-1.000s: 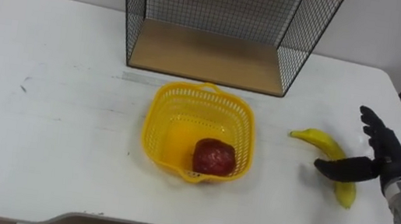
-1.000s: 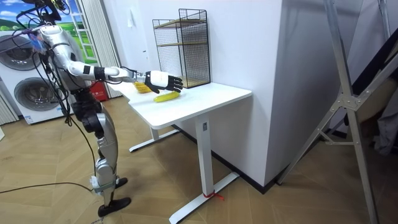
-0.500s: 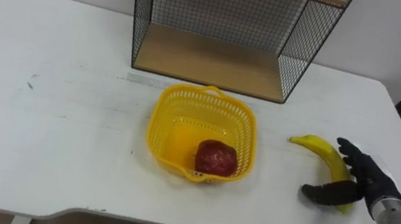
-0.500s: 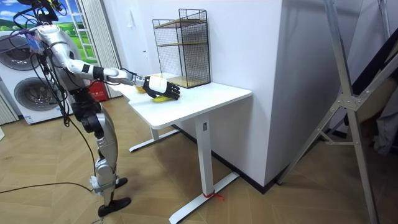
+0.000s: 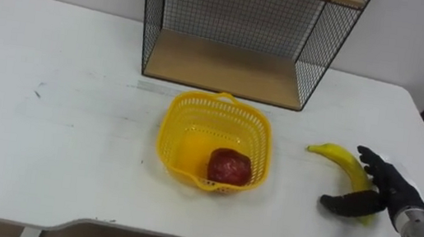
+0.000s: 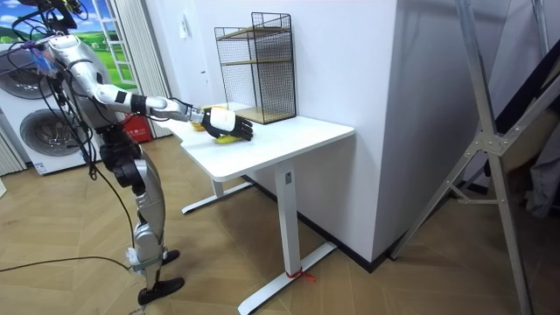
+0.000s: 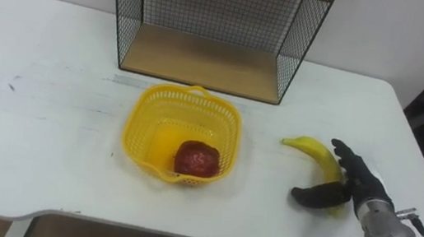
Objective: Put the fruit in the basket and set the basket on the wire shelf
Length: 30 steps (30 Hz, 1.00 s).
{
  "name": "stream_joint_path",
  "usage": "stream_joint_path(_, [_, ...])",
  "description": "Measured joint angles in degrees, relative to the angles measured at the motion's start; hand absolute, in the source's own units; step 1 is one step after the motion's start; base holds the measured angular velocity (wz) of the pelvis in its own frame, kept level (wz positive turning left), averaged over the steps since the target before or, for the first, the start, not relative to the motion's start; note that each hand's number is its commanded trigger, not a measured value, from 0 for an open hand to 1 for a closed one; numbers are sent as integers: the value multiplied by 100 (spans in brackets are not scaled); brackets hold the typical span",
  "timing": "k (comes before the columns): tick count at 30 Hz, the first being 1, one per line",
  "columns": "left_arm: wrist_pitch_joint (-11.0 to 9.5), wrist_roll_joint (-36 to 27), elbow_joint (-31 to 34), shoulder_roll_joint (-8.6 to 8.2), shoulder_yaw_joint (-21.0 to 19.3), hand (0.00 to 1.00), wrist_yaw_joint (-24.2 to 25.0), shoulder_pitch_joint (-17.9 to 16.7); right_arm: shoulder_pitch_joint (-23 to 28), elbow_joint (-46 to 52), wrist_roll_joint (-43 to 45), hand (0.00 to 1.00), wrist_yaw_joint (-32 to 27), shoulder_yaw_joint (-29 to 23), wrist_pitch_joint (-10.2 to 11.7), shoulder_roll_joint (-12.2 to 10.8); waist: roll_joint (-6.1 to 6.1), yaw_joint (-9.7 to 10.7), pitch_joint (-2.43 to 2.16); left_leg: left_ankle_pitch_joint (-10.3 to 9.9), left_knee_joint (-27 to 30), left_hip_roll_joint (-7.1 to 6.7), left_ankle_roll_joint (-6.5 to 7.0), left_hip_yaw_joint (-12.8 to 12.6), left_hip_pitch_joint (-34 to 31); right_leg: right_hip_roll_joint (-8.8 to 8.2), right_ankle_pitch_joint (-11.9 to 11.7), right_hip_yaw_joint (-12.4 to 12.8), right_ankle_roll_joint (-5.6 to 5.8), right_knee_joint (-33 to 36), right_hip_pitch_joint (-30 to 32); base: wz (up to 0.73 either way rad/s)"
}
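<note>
The curved yellow banana [image 5: 338, 156] lies on the white desk [image 5: 55, 113], well to the right of the yellow plastic mesh basket [image 5: 219, 98], and my worry is the grip. My right hand [image 5: 388, 185] is still open around only the lower end, so when I lift, the long free end pointing toward the basket could swing down or twist out between thumb and fingers. If the smooth skin slips, it drops back on the desk, and this spot is near the desk's right edge, so it could roll off. Carrying it over too low could also knock the basket's rim and shift it.

The hand is open round that lower end: the thumb crosses on the near side and the fingers [image 5: 370, 162] curl over the far side, with the banana resting on the desk between them. A dark red round fruit [image 5: 228, 167] sits in the basket, in front of the black wire shelf [image 5: 234, 22].
</note>
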State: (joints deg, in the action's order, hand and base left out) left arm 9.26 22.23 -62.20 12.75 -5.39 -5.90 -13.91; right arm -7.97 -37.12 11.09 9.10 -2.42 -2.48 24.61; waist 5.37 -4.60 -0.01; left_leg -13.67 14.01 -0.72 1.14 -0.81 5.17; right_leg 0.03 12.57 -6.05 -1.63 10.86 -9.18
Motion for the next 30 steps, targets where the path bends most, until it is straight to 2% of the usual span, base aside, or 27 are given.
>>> stream_joint_path(5, [-6, 1, -10, -4, 0, 0, 2, 41, -51, -180, 551, 100, -258, -15, 117, 32, 15, -24, 7, -1, 45, -4, -1, 65, 2, -1, -1, -68, -2, -8, -22, 7])
stream_joint_path(10, [-11, 1, -28, -7, 0, 0, 2, 57, -271, -495, 1002, 100, -429, -72, 114, 32, 17, -42, 8, 1, 50, -5, -4, 120, 17, -1, -1, -139, -2, -14, -60, 6])
stream_joint_path(13, [-11, 1, -19, -7, -5, 0, 4, 61, -349, -523, 1169, 100, -481, -111, 31, 35, 16, -61, 7, 2, 35, -2, -8, 131, 28, 0, -1, -156, -1, -25, -72, 2])
stream_joint_path(30, [-51, -7, -55, -4, 11, 0, 20, 189, -366, -516, 775, 100, -414, -110, -60, 23, 20, -43, 3, 7, 35, 0, -16, 120, 32, 2, -1, -186, -2, -26, -73, 0])
